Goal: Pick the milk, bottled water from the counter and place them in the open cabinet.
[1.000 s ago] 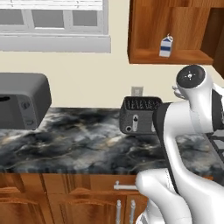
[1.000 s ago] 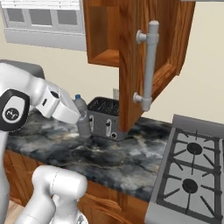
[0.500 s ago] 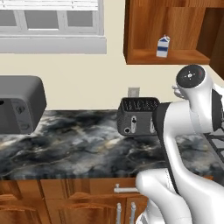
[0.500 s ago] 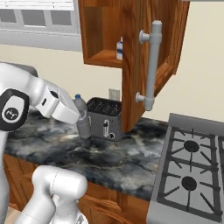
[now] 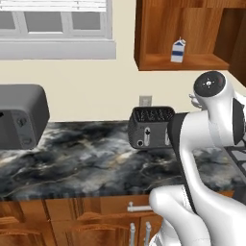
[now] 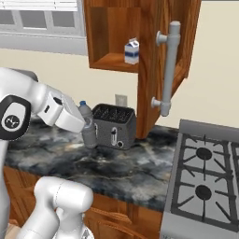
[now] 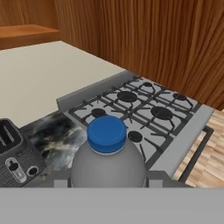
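One marbled counter (toaster aboard) lies beneath the end effector pinching the bottled water.

The counter looks like polished stone — black and grey marbling with pale veins — while the open cabinet is reddish-brown wood with visible grain and a smooth grey metal-looking bar handle. The bottled water is greyish, matt-looking plastic with a smooth blue cap; the milk is a white paper-like carton, and the toaster has a dark ribbed casing.
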You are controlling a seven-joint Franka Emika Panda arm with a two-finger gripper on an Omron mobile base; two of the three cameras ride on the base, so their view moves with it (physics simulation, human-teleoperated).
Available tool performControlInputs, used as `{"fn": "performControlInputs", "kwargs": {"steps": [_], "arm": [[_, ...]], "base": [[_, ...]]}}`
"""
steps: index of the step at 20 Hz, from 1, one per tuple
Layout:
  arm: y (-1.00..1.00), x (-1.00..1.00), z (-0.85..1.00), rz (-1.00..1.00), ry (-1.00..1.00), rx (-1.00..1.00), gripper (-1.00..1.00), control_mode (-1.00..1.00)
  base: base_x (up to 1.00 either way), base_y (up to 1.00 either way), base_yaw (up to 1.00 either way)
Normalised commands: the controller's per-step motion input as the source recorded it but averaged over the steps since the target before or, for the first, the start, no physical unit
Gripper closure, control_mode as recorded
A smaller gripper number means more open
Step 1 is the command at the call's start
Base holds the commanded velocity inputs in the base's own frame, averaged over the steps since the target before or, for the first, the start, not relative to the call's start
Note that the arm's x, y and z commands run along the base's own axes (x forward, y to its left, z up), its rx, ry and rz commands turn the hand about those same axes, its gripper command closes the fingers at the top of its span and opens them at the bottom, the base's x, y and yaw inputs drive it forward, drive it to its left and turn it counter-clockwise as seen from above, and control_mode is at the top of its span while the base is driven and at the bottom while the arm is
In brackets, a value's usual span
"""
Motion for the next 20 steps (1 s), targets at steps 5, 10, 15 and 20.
{"fn": "performControlInputs", "kwargs": {"steps": [5,10,15,20], "arm": [[0.00,0.00,0.00,0.00,0.00,0.00,1.00,1.00],[0.00,0.00,0.00,0.00,0.00,0.00,1.00,1.00],[0.00,0.00,0.00,0.00,0.00,0.00,1.00,1.00],[0.00,0.00,0.00,0.00,0.00,0.00,1.00,1.00]], "base": [[0.58,0.16,-0.10],[0.91,0.01,-0.13],[1.00,0.03,-0.14],[1.00,0.00,-0.22]]}}
